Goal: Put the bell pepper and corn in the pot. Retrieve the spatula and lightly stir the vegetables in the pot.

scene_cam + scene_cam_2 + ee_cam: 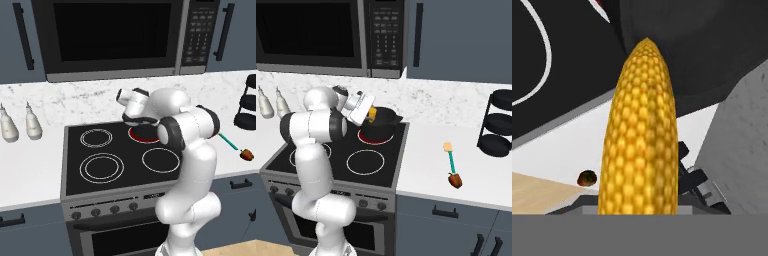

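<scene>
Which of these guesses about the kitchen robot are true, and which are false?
1. The gripper holds a yellow corn cob. True.
2. The red bell pepper is already in the small black pot. False: it lies on the white counter.
3. The green-handled spatula lies beside the pepper. True.
4. The pot stands on a front burner. False: it stands on a back burner, glowing red.
5. Two pale bottles stand left of the stove. True.

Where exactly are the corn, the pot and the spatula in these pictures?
corn (639, 135): hand view, middle of the cob.
pot (381, 129): right base view, its black side wall.
spatula (451, 161): right base view, middle of its green handle.
</scene>
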You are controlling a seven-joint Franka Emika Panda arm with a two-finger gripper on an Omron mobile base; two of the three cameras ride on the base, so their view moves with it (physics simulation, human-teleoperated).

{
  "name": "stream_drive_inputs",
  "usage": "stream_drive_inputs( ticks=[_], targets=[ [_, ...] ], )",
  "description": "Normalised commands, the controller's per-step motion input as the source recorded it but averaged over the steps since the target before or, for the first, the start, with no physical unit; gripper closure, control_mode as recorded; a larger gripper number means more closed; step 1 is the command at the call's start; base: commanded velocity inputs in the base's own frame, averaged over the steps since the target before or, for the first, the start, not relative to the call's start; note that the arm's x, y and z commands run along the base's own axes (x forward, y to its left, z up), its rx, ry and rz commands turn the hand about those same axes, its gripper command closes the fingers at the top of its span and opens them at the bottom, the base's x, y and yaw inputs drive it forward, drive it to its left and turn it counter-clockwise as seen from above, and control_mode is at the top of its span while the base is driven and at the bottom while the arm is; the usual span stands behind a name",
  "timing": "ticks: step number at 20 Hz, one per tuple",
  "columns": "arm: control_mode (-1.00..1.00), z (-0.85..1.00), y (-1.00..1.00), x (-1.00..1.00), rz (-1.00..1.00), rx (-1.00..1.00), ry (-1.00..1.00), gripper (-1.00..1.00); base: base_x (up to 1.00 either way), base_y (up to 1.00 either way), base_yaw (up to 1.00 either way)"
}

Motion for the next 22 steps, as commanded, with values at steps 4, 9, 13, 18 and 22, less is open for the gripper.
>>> stream_drive_inputs(
  ticks=[4,9,13,18,22],
  targets=[
    [-1.0,-0.08,-0.06,0.36,0.0,-0.03,0.02,1.0,0.0,0.0,0.0],
    [-1.0,-0.06,-0.06,0.3,0.0,0.0,0.04,-1.0,0.0,0.0,0.0],
    [-1.0,-0.01,-0.13,0.15,0.0,0.0,0.01,-1.0,0.0,0.0,0.0],
    [-1.0,0.0,-0.16,0.05,0.0,0.0,0.0,-1.0,0.0,0.0,0.0],
    [-1.0,0.0,-0.04,-0.69,0.0,0.0,-0.03,-1.0,0.0,0.0,0.0]
  ],
)
